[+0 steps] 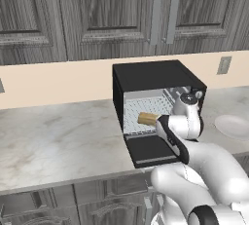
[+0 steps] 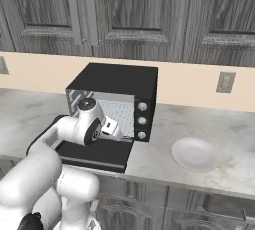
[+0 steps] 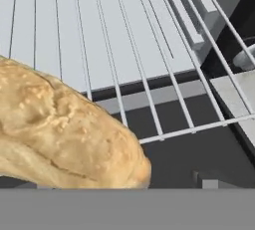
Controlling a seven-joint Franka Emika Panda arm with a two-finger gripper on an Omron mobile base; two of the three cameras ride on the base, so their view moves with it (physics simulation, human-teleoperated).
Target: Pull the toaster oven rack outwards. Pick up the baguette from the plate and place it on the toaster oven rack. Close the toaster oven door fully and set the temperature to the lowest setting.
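The black toaster oven (image 1: 151, 75) stands on the counter with the toaster oven door (image 1: 153, 151) dropped flat toward me. Inside it, the toaster oven rack (image 3: 99, 35) is a grid of thin silver bars, and its front bar reaches out over the dark door. The tan baguette (image 3: 60, 134) lies on the rack at the front left of the cavity, where it also shows as the baguette (image 1: 148, 118). My gripper (image 2: 117, 135) hangs low just in front of the cavity, close over the loaf, open with nothing held. The plate (image 2: 195, 154) sits bare to the oven's right. Three knobs (image 2: 143, 121) line the oven's right front.
Marble counter (image 1: 58, 136) stretches left of the oven. Dark wood cabinets (image 2: 124, 10) hang above it. A wall outlet (image 2: 225, 81) sits on the beige backsplash at the right. My own arm blocks the oven's right front in the left base view.
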